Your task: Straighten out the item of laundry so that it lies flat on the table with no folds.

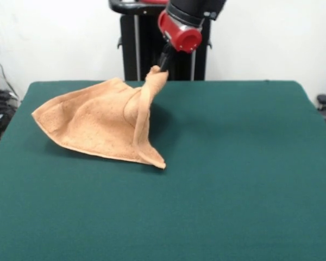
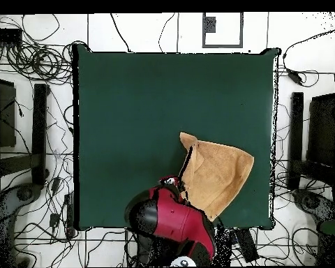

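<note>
The orange-tan towel (image 1: 95, 122) lies on the green table (image 1: 233, 179) at its far left in the front view. One corner of it is lifted into a peak, and a fold runs down from the peak to a pointed corner at the front. My gripper (image 1: 162, 66) is shut on that lifted corner, just above the table's far edge. In the overhead view the towel (image 2: 219, 174) is at the lower right of the table (image 2: 128, 105), and the red arm covers my gripper (image 2: 179, 183) at the towel's left edge.
The black pedestal (image 1: 138, 43) stands behind the table's far edge. Cables and dark stands (image 2: 38, 125) lie on the floor around the table in the overhead view.
</note>
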You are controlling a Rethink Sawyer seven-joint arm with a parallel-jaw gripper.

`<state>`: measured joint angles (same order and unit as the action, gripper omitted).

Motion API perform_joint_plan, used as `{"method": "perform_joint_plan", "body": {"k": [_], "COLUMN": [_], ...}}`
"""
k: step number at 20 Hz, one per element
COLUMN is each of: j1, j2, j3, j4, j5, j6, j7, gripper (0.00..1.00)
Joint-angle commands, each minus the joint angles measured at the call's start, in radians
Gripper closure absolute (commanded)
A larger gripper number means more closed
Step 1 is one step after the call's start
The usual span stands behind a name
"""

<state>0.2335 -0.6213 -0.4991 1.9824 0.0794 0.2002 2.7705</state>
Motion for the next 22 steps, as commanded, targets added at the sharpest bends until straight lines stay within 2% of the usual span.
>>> {"method": "perform_joint_plan", "body": {"k": [1, 6, 7, 10, 13, 16, 18, 21, 22], "j1": [0.034, -0.007, -0.020, -0.056, -0.081, -0.062, -0.067, -0.010, -0.025], "j2": [0.016, -0.027, -0.036, -0.057, -0.078, -0.090, -0.122, -0.189, -0.220], "j3": [0.161, 0.209, 0.224, 0.260, 0.291, 0.273, 0.284, 0.197, 0.190], "j4": [0.084, 0.119, 0.128, 0.150, 0.185, 0.174, 0.182, 0.145, 0.137], "j5": [-0.016, -0.032, -0.039, -0.052, -0.032, -0.039, -0.029, -0.019, -0.026], "j6": [-0.098, -0.115, -0.126, -0.141, -0.174, -0.136, -0.097, 0.064, 0.120], "j7": [0.088, 0.064, 0.061, 0.053, 0.102, 0.079, 0.074, 0.056, 0.034], "gripper": [1.00, 1.00, 0.00, 0.00, 0.00, 0.00, 0.00, 0.00, 0.00]}}
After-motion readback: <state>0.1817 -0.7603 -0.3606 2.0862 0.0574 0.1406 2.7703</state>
